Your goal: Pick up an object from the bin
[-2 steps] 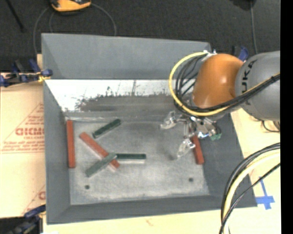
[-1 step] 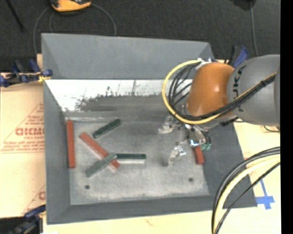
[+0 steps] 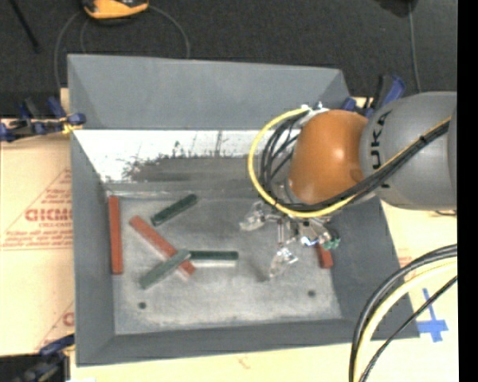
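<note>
My gripper (image 3: pixel 268 243) hangs low over the right half of the bin floor, under the orange dome. Its metal fingers (image 3: pixel 282 263) stand apart, open, with nothing between them. A short red stick end (image 3: pixel 326 258) shows just right of the gripper, partly hidden by it, near the bin's right wall. To the gripper's left lies a dark green stick (image 3: pixel 213 255), flat and roughly level. It is apart from the fingers.
Further left, a red stick (image 3: pixel 159 243) lies slanted, with a dark green stick (image 3: pixel 162 271) crossing its lower end. Another green stick (image 3: pixel 174 209) lies above them. A long red stick (image 3: pixel 115 235) runs along the left wall. The arm and cables cover the bin's upper right.
</note>
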Robot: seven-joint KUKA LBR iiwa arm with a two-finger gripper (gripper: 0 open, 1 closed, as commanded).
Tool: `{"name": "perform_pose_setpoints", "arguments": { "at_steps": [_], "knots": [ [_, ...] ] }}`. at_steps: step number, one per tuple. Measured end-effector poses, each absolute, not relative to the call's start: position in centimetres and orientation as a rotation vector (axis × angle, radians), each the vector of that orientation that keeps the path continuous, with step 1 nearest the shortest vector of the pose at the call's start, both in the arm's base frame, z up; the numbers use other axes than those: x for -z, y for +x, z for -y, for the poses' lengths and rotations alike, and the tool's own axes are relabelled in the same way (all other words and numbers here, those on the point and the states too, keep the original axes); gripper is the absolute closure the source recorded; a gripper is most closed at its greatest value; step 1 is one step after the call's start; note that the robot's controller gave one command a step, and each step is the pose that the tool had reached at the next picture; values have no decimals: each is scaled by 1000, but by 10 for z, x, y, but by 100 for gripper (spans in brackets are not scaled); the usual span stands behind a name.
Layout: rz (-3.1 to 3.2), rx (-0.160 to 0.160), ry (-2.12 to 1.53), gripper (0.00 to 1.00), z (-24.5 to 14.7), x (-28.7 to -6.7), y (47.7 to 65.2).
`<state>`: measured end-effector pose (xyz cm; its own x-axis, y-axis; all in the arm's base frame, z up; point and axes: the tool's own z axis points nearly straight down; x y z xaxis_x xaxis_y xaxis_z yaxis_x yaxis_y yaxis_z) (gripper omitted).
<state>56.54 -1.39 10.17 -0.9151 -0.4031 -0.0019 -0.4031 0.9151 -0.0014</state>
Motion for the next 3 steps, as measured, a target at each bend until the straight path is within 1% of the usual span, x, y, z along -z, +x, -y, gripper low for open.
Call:
{"name": "perform_pose_setpoints", "arguments": {
  "at_steps": [1, 2, 3],
  "knots": [
    [-3010, 0, -889, 0, -5, -93, 563],
    [-3087, 0, -559, 100, -47, -86, 536],
    [-3087, 1, -560, 100, -47, -86, 536]
  ]
}}
